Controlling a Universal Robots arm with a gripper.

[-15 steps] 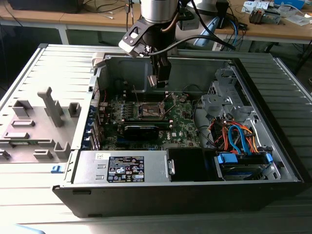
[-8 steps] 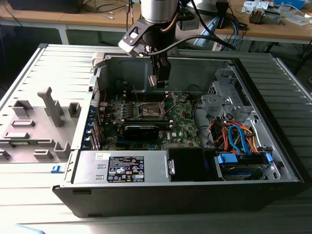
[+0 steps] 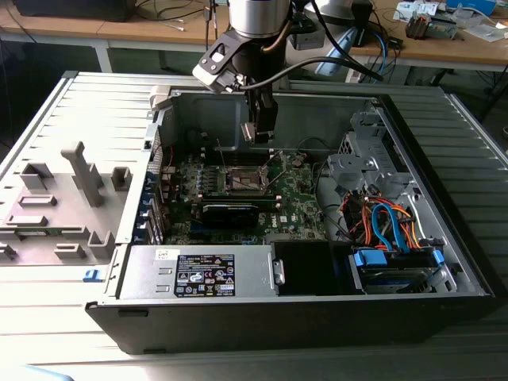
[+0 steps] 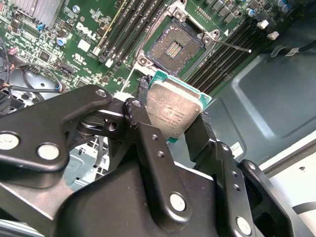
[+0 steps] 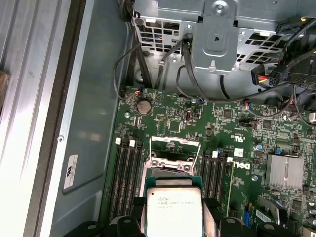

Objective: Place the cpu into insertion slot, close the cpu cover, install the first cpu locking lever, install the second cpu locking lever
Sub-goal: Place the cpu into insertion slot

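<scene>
My gripper [image 3: 260, 131] hangs inside the open computer case, above the green circuit board [image 3: 298, 198]. In both wrist views its black fingers [image 4: 140, 111] are shut on the edges of the cpu [image 4: 173, 111], a square chip with a pale silvery face and green rim [image 5: 174, 210]. The insertion slot [image 4: 177, 47] lies open beyond the chip, with a dark centre and a silver rim [image 5: 170, 165]. The chip is held above the slot and apart from it. The cpu cover [image 5: 173, 143] stands raised at the slot's far side. A thin lever [image 4: 232, 45] sticks out beside the slot.
Long black memory slots [image 5: 126, 173] flank the socket. A long black card [image 3: 230, 210] lies in front of it. A power supply [image 3: 198, 274], a metal drive cage [image 3: 373, 167] and orange and blue cables [image 3: 389, 222] fill the case. A grey fixture [image 3: 55, 206] sits at the exterior view's left.
</scene>
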